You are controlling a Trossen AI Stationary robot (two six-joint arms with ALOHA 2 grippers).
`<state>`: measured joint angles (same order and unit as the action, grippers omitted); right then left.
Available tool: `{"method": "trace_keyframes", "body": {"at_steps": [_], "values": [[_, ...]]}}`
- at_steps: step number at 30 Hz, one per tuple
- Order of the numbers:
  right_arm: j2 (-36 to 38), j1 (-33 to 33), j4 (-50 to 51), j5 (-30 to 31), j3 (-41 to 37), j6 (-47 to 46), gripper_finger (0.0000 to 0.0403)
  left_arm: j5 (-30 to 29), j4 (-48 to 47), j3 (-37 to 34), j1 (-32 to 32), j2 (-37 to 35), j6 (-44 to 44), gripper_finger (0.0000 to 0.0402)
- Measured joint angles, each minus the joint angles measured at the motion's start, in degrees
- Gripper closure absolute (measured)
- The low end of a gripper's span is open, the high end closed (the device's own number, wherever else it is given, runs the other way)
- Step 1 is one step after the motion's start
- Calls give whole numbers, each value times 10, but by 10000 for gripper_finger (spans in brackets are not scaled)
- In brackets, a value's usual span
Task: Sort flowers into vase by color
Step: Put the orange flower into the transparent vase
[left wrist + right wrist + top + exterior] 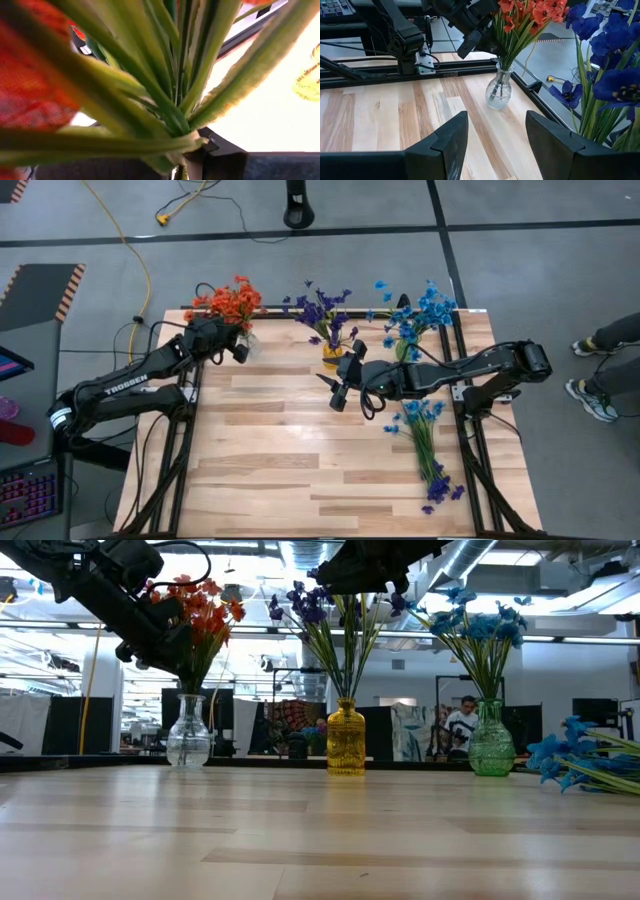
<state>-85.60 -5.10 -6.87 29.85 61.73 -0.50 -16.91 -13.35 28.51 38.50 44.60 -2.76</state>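
Orange-red flowers [200, 605] stand in a clear glass vase [188, 735] at the table's far left. My left gripper [472, 42] is shut on their stems just above the vase's mouth. Purple flowers [320, 605] stand in a yellow vase [346, 738] at the far middle, and blue flowers [480, 625] in a green vase [490, 740] at the far right. My right gripper [335, 390] hovers open and empty in front of the yellow vase. Loose blue and purple flowers [425, 445] lie flat on the table's right side. My left gripper pinches the green stems [175, 120] of the orange-red flowers between its two fingers [200, 150], below the blossoms and above the vase's mouth. The fingers come from the table's left side, slanting slightly down, across the stems. The flowers stand upright, their lower ends in the clear vase.
The three vases stand in a row along the far edge. Black frame rails [470, 450] run along the table's left and right edges. The wooden top [280, 460] in the near middle and near left lies bare. A person's feet [590, 395] show beyond the right edge.
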Motion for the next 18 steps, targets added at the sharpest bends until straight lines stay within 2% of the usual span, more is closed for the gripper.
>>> {"method": "trace_keyframes", "body": {"at_steps": [9,18], "values": [[0,0,0,0,0,0,177,-3,2,0,0,0,0,382],[0,0,0,0,0,0,177,-3,0,1,0,-1,0,285]]}}
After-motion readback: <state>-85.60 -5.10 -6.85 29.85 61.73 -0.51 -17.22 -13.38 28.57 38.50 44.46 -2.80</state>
